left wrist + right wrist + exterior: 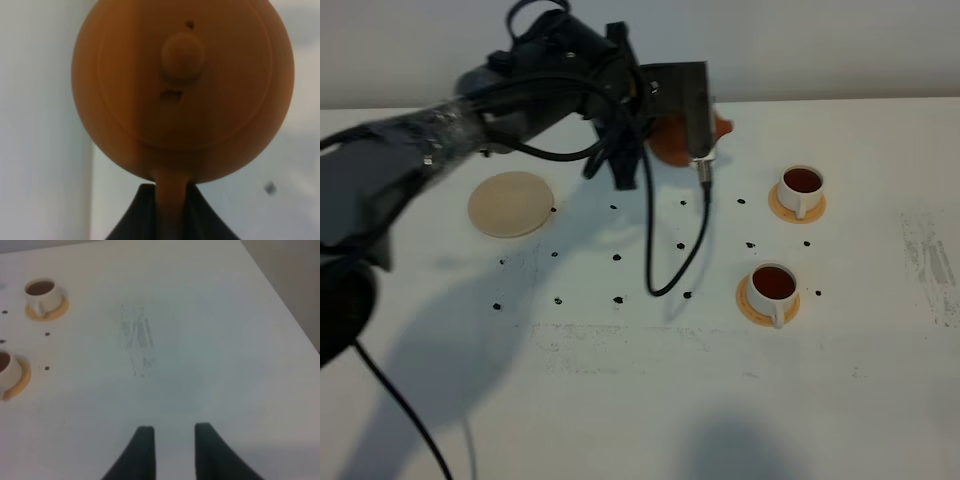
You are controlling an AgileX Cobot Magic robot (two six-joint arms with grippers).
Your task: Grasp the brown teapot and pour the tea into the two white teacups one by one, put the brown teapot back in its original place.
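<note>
The brown teapot (670, 145) hangs in the air above the back middle of the table, spout toward the right. My left gripper (171, 210) is shut on its loop handle; the left wrist view looks down on the teapot (182, 85) and its knobbed lid. The original place, a beige disc (511, 204), lies bare to the left of the teapot. The two white teacups, far (801, 187) and near (774, 287), stand on orange coasters and both hold dark tea. My right gripper (174, 450) hovers over bare table, its fingers slightly apart with nothing between them, far cup (42, 295) ahead.
A black cable (670, 260) dangles from the left wrist in a loop above the table between the disc and the cups. Small black dots (616, 257) mark the white tabletop. The table's right edge (285, 300) runs well away from the right gripper.
</note>
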